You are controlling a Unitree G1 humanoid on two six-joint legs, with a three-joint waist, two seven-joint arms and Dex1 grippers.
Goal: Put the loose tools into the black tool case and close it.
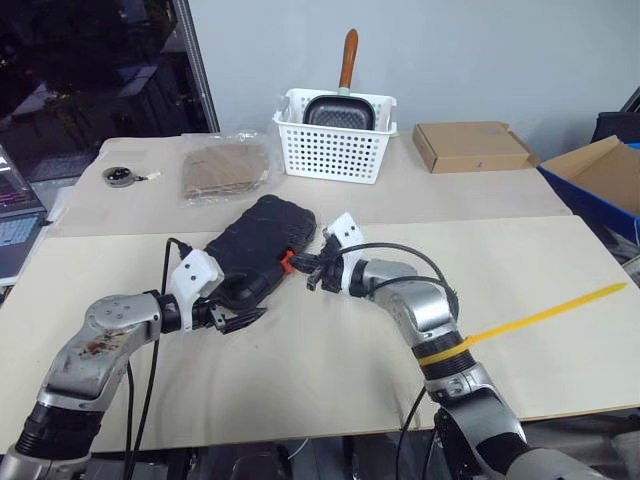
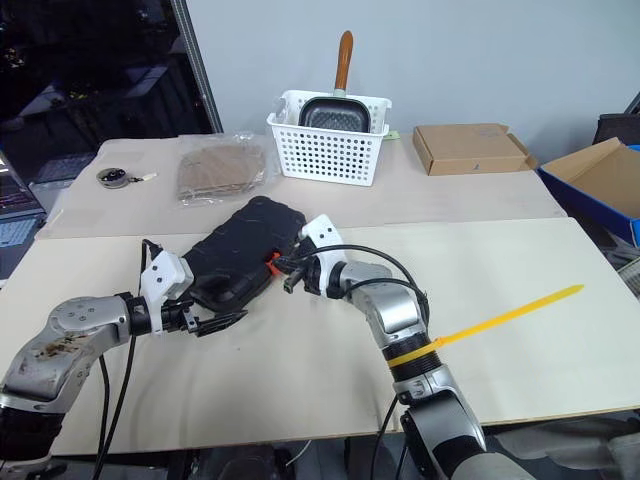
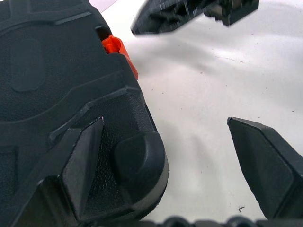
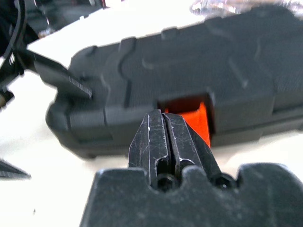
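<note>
While the right claw nears the orange latch, the black tool case lies shut.

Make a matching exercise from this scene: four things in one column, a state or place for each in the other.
Things:
1. left end effector
2. right end effector
3. flat black plastic tool case
4. dark square pan with wooden handle

States:
A. standing in the white perforated basket
B. lid shut
C. fingers spread open
D. fingers pressed together at the orange latch

Pairs: 1-C, 2-D, 3-B, 4-A
</note>
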